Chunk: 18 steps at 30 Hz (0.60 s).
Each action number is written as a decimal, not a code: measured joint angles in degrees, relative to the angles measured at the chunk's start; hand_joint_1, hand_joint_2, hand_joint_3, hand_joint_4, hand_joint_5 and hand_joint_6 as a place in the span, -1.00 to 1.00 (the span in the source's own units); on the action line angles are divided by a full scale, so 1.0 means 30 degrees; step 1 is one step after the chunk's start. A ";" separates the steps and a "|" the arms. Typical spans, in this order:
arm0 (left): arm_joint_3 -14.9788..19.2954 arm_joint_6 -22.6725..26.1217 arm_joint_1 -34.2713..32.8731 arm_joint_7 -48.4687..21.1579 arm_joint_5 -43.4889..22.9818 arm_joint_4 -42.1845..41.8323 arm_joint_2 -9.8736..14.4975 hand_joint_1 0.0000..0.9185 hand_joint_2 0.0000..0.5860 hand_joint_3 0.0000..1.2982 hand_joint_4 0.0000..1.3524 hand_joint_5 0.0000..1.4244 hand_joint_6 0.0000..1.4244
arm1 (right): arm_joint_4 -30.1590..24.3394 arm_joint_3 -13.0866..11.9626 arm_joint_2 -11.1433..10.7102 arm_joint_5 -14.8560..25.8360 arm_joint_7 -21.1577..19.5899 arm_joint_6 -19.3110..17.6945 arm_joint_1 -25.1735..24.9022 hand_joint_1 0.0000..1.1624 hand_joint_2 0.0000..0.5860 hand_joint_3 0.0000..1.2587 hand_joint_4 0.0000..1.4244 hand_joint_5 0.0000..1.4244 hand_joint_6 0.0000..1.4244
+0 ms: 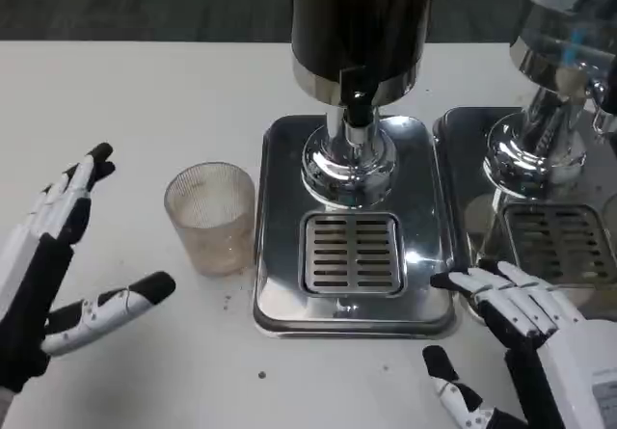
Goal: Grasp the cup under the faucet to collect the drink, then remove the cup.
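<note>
Step in hand, as judged: the approach to the first grasp; nothing has been collected yet

The ribbed clear cup (210, 215) is seen upright on the white table (145, 92), just beside the left edge of the steel drip tray (280, 255), not on it and not under the faucet (358, 109). The cup appears empty, though a faint tint low in the glass cannot be resolved

The left hand (53, 265) is seen released, fingers spread and thumb held apart, at the table's left edge, near the cup but clear of it. The right hand (516, 323) is seen near the front right corner of the tray, fingers apart, nothing held; contact with the table cannot be determined

The dark dispenser (357, 24) stands at the back of the tray, above the slotted grate (351, 253). A second dispenser (564, 53) is noted toward the table's right edge

Next move, as judged: the left hand is to be closed round the cup wall, thumb on one side and fingers opposite, and the cup carried onto the grate beneath the faucet. The ribbed glass may slip if gripped lightly
</note>
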 measured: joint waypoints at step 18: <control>-0.2934 0.0064 -0.6638 0.0582 0.0791 0.8287 0.1005 -0.64 -0.95 -1.00 -0.96 -0.75 -0.74 | -0.0171 0.0720 0.0768 -0.0016 0.0475 0.0349 -0.0316 -0.18 0.43 -0.32 -0.47 -0.58 -0.52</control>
